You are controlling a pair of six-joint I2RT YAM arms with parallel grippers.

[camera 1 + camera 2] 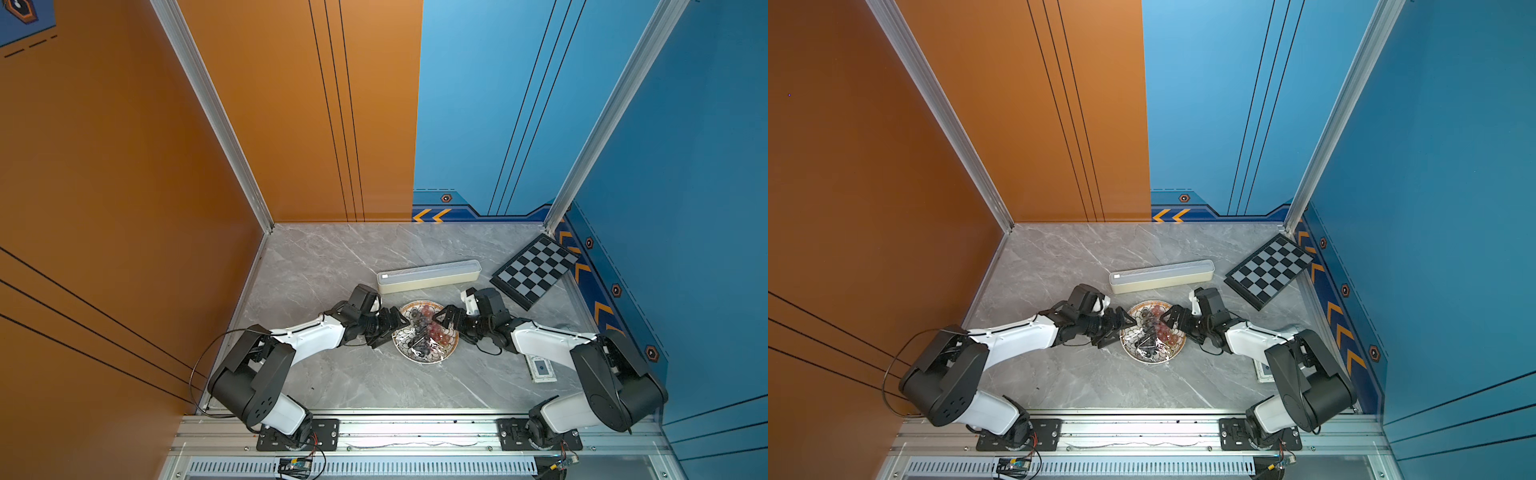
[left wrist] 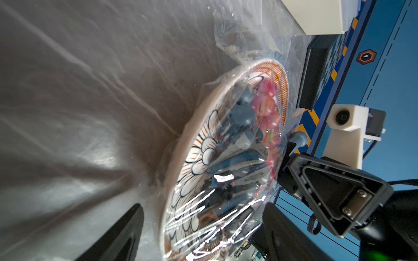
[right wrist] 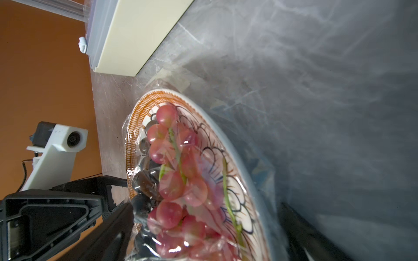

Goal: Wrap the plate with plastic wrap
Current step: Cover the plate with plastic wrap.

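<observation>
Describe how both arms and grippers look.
White links and bulky black joint housings on left arm and right arm. Black left gripper and right gripper, with triangular finger frames, white camera mounts. A black cable loops beside the left arm.

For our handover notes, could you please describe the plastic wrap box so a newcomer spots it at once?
Start at the grey marble table and find the plate of grapes. Beyond it, toward the back wall, lies the box: long, cream, grey-topped, unlike the square checkered board nearby.
</observation>
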